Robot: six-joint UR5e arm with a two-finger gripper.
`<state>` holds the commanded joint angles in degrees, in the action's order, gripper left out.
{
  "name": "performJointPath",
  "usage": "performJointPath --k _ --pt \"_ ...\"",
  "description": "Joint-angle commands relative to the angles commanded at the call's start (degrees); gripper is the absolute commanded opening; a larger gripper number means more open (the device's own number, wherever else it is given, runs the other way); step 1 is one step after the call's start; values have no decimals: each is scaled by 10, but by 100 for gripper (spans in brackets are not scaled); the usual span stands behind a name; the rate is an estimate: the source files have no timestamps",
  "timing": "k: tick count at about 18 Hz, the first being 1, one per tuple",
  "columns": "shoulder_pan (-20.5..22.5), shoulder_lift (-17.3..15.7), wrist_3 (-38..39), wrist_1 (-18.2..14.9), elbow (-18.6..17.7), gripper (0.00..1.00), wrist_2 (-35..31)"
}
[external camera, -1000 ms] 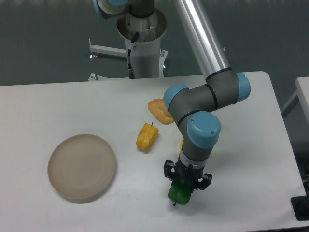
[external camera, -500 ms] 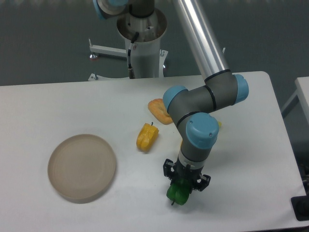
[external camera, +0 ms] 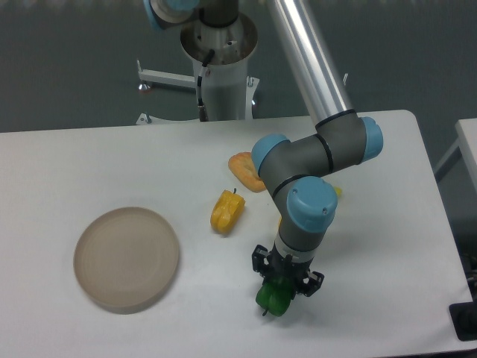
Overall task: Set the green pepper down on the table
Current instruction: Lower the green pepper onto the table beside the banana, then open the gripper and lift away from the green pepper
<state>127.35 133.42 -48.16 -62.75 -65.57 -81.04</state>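
The green pepper (external camera: 271,298) is glossy bright green and sits low over the white table (external camera: 112,156) near its front edge, stem pointing down toward me. My gripper (external camera: 279,287) points straight down and is shut on the green pepper, its black fingers on either side of it. The arm's wrist hides the pepper's top. I cannot tell whether the pepper touches the tabletop.
A yellow-orange pepper (external camera: 226,211) lies to the upper left of the gripper. An orange flat food item (external camera: 244,169) lies behind it, partly hidden by the arm. A round beige plate (external camera: 126,258) sits at the left. The robot base (external camera: 221,67) stands at the back.
The gripper with the green pepper has hardly moved. The other things have not moved.
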Motion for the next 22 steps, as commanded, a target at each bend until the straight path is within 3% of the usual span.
performJointPath --k 11,13,14,16,18,22 --pt "0 -2 -1 0 -6 41 0" --pt "0 -2 -1 1 -6 51 0" --pt "0 -2 -1 0 -6 61 0" --pt "1 -3 -1 1 -6 91 0" --pt "2 -5 -1 0 -6 100 0" --pt "7 -8 0 0 1 100 0"
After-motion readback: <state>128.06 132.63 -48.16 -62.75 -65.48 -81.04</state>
